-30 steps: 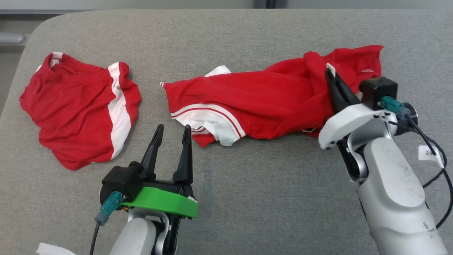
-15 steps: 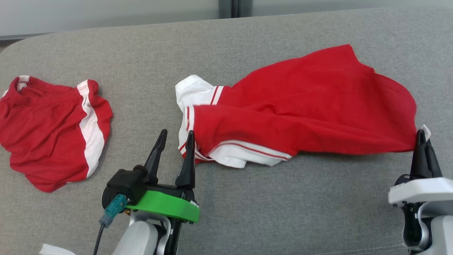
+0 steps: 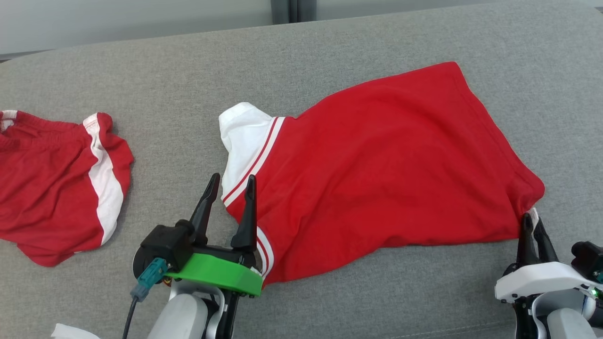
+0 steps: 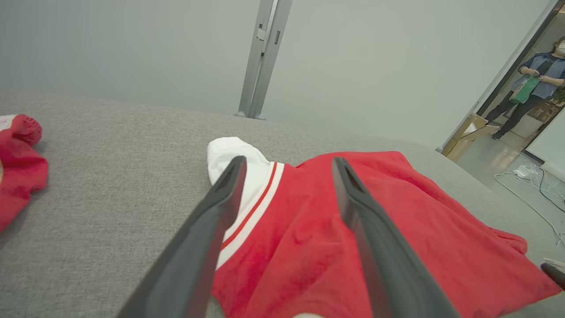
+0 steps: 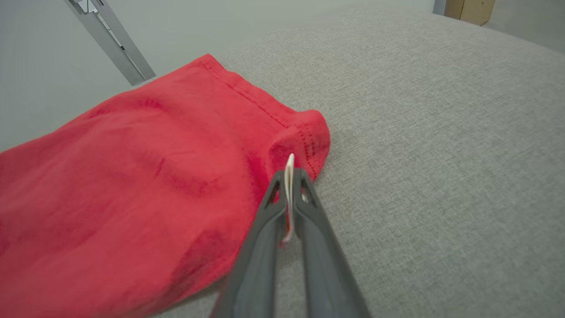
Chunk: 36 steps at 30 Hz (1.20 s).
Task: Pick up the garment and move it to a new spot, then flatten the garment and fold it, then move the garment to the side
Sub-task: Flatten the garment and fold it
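A red garment with a white, red-striped sleeve lies spread across the grey surface. My right gripper is shut on the garment's near right corner, pinching a white tag between its fingers. The garment stretches away to the left in the right wrist view. My left gripper hovers open over the garment's near left edge, its fingers standing either side of the striped sleeve without gripping it.
A second red garment with a white side stripe lies crumpled at the far left. The grey padded surface reaches back to a pale wall with a metal post. A person stands in a doorway at the far right.
My right gripper has pulled the garment's corner toward the near right edge, spreading the bunched cloth out flat. The head camera has shifted right. The left gripper has stayed open in place.
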Tool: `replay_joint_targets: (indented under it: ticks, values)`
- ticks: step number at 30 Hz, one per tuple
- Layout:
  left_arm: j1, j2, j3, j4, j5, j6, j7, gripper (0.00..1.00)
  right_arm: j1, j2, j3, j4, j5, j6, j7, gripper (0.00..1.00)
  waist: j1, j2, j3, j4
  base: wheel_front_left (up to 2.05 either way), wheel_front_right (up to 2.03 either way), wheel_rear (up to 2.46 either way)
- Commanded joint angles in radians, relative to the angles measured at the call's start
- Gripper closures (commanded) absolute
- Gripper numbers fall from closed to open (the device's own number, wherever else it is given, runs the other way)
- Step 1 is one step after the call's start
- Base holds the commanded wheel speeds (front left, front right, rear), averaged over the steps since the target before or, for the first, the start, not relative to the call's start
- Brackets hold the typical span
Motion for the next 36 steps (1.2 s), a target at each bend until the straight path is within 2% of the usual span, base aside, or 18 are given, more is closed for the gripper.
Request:
replay_joint_targets:
  ticks: [1,5,8,12,16,23,29,30,31,32,36]
  values:
    - [-0.005,0.004,0.003,0.0,-0.001,-0.002,0.0,0.0,0.011,-0.003,-0.001,-0.005,-0.005,0.0,-0.004,0.0,0.0,-0.0001,-0.003,0.003,0.0,0.0,0.0]
    - [0.001,0.004,0.009,-0.003,-0.007,0.002,0.0,0.0,0.015,-0.003,-0.029,-0.074,-0.005,0.0,-0.004,0.0,0.0,-0.0001,-0.01,0.011,0.0,0.0,0.0]
    - [0.017,0.004,0.01,0.002,-0.014,-0.006,0.0,0.0,0.007,-0.003,-0.076,-0.19,-0.009,0.0,-0.004,0.0,0.0,-0.0001,-0.019,0.018,0.0,0.0,0.0]
    - [0.047,0.009,-0.016,0.017,-0.037,-0.036,0.021,0.0,-0.007,-0.002,-0.124,-0.346,-0.032,0.0,-0.004,0.0,0.0,-0.0001,-0.028,0.027,0.0,0.0,0.0]
    - [0.096,0.033,-0.06,0.003,-0.078,-0.075,0.083,0.0,-0.014,-0.002,-0.14,-0.435,-0.044,0.0,-0.004,0.0,0.0,-0.0001,-0.032,0.036,0.0,0.0,0.0]
    - [0.146,0.081,-0.127,-0.01,-0.139,-0.095,0.222,0.0,-0.019,-0.002,-0.143,-0.467,-0.047,0.0,-0.004,0.0,0.0,-0.0001,-0.028,0.043,0.0,0.0,0.0]
    - [0.079,0.06,-0.142,0.046,-0.174,-0.1,0.243,0.0,-0.025,-0.002,-0.121,-0.463,-0.036,0.0,-0.004,0.0,0.0,-0.0001,-0.018,0.027,0.0,0.0,0.0]
    - [0.06,0.056,-0.143,0.065,-0.175,-0.102,0.232,0.04,-0.024,-0.002,-0.117,-0.457,-0.041,0.0,-0.004,0.0,0.0,-0.0001,-0.017,0.023,0.0,0.0,0.0]
    - [0.046,0.052,-0.148,0.087,-0.172,-0.102,0.229,0.62,-0.025,-0.002,-0.114,-0.451,-0.048,0.0,-0.004,0.0,0.0,-0.0001,-0.016,0.018,0.0,0.0,0.0]
    - [0.032,0.05,-0.156,0.102,-0.166,-0.101,0.224,1.0,-0.026,-0.002,-0.111,-0.446,-0.053,0.0,-0.004,0.0,0.0,-0.0001,-0.015,0.014,0.0,0.0,0.0]
    - [-0.029,0.044,-0.164,0.135,-0.157,-0.104,0.171,1.0,-0.021,-0.002,-0.097,-0.422,-0.083,0.0,-0.004,0.0,0.0,-0.0001,-0.013,0.005,0.0,0.0,0.0]
